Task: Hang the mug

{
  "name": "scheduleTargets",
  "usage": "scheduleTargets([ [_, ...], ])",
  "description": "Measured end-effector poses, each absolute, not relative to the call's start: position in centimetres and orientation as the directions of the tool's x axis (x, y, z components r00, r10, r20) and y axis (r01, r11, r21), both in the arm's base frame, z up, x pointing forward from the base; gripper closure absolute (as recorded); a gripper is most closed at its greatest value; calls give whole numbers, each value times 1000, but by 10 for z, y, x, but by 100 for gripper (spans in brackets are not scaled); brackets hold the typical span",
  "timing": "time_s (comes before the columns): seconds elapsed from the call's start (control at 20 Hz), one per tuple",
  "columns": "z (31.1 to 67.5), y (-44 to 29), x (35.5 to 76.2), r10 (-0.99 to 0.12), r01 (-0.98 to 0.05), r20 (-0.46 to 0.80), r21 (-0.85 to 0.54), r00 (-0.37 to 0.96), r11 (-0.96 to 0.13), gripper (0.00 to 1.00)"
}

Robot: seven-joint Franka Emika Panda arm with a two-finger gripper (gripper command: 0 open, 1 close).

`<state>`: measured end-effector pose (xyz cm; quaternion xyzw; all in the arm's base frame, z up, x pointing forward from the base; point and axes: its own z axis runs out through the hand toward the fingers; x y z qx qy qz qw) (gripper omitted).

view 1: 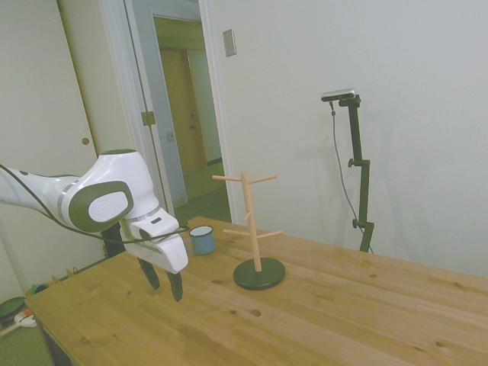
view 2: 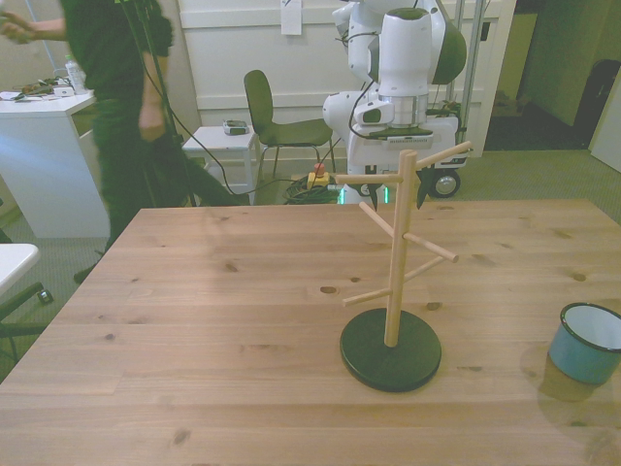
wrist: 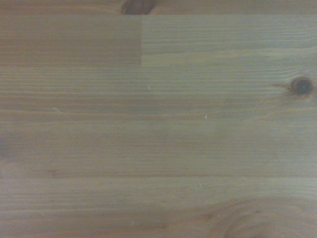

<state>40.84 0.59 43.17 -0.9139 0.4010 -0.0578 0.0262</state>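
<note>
The jaws [view 1: 166, 284] stand open and empty, two dark fingers pointing down, hanging above bare bench [view 1: 320, 320] with nothing between them. The wrist view shows only wood grain and a knot [wrist: 301, 86], so nothing lies directly below.

The mug [view 1: 202, 239], light blue with a white inside and dark rim, stands upright on the bench near its edge, beyond the jaws in the side view. In the front view it sits at the front view's right edge [view 2: 588, 344], apart from the stand. Its handle can be seen only in the side view, at the mug's left.

The stand [view 1: 256, 232], a wooden post with slanted pegs on a dark round base, rises mid-bench to the right of the arm and the mug in the side view. It is much taller than the mug.

A person [view 2: 121, 116] in dark clothes stands beyond the bench at the front view's left.

The step in hand appears to be reaching for the mug. To do it well, the jaws should travel round the stand rather than through its pegs, come down over the rim wall, and grip so the handle stays free to slip onto a peg.
</note>
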Motion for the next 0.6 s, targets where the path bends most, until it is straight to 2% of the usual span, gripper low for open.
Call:
scheduleTargets([
  [0.2,435,16,416,-717,-711,90,-95,691,-697,0],
  [0.6,468,84,478,-649,-640,149,-107,746,-761,0],
])
